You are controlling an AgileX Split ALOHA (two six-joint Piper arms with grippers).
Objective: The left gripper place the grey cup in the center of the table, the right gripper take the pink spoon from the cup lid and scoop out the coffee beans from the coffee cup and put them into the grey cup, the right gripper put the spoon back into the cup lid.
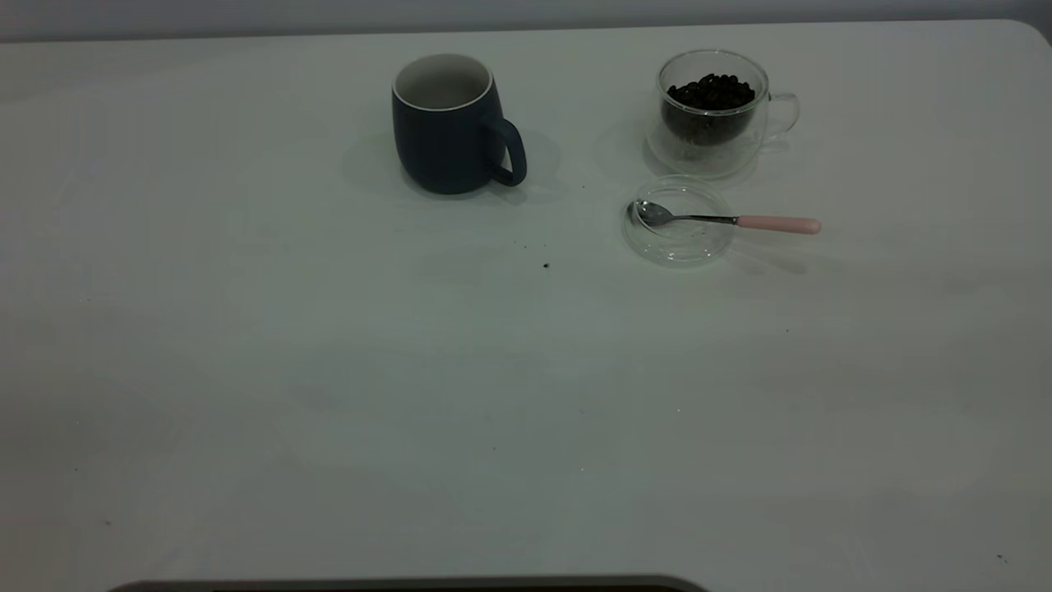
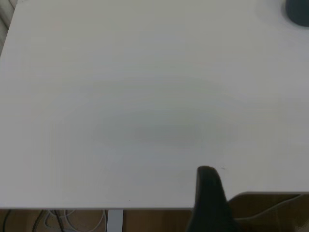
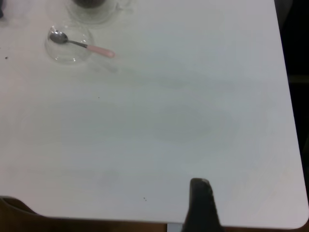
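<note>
From the exterior view I see the counter [image 1: 246, 370] carrying four items, and neither of my arms. The grey cup [image 1: 450, 123] stands upright toward the far edge, left of centre, handle turned toward the coffee cup [image 1: 712, 113]. That clear cup holds the coffee beans [image 1: 712, 92]. Just in front of it lies the cup lid [image 1: 679, 220]; the pink spoon [image 1: 723, 219] rests with its bowl inside the lid and its handle jutting past the rim.

My left wrist view adds only one dark finger [image 2: 210, 195] of my left end effector over the near counter edge, with a sliver of the grey cup at one corner. My right wrist view shows one finger [image 3: 200, 203] likewise, plus lid and spoon far off. I cannot tell whether either end effector is released or clenched.
</note>
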